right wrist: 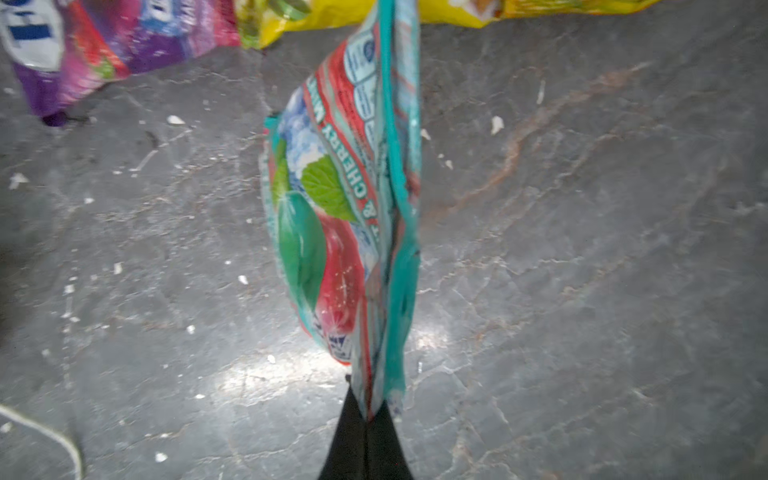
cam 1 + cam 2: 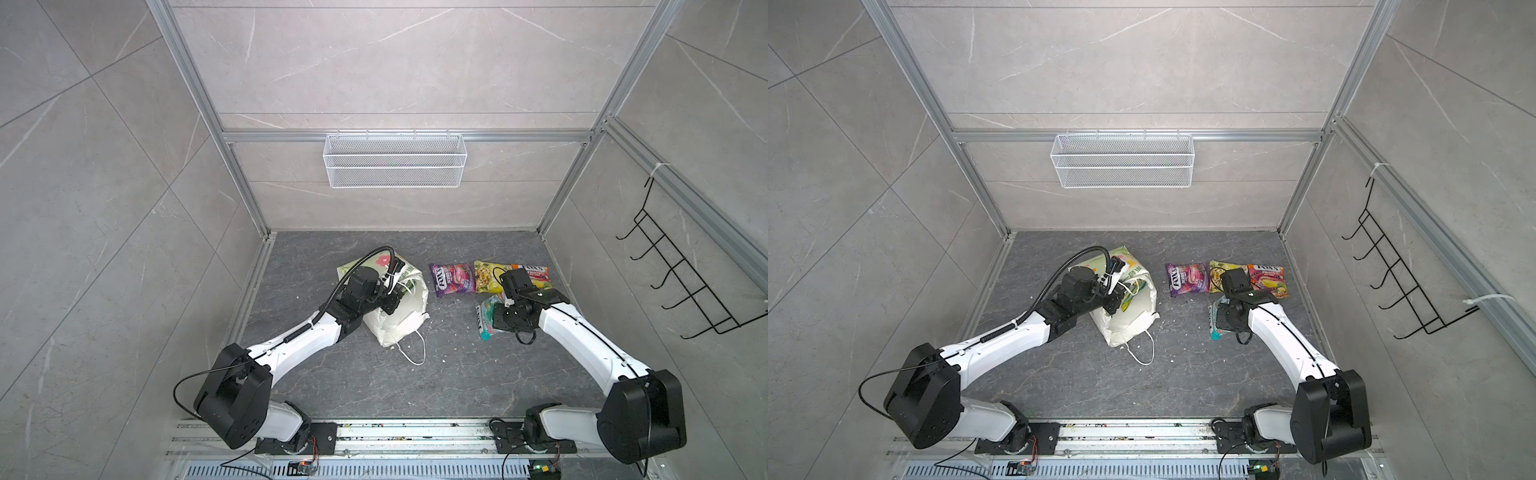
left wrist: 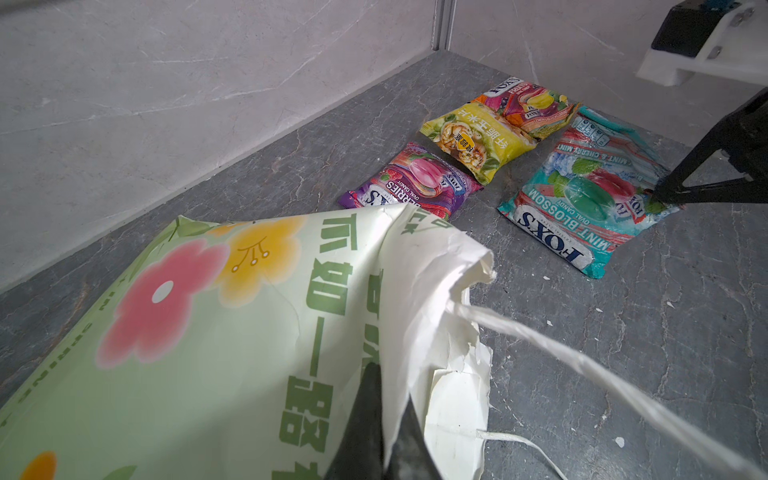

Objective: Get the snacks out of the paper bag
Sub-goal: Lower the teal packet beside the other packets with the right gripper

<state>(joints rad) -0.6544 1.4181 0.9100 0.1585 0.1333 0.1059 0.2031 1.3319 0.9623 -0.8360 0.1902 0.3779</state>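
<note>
Left pincer (image 3: 374, 374) is clenched on the paper bag (image 3: 187, 332). From the left wrist view I see a fold of the white rim pinched between the two dark fingers, right at the torn mouth. The bag sits left of centre on the tabletop (image 2: 457, 374), crumpled, flower print facing up toward the wrist camera and the mouth turned toward the packets. One cord handle (image 3: 582, 365) runs taut past the pincer, and in both top views the other loops loose on the tabletop at the bag's near corner.

Right pincer (image 1: 365, 397) is clamped too, grasping the teal packet (image 1: 345, 208) by its edge seam. The packet stretches straight away from the fingertips. In the left wrist view the teal packet looks low against the tabletop, the pincer at its corner. I cannot tell whether it is fully lifted off.

Out of the bag, in a row toward the back wall: purple packet (image 2: 453, 279), yellow-green packet (image 2: 488, 276), red-pink packet (image 2: 536, 274), edges touching or overlapping. The teal one sits just in front of that row, mostly under the right wrist in both top views, well apart from the bag. White paper scraps (image 1: 174, 120) are scattered over the tabletop between them.
</note>
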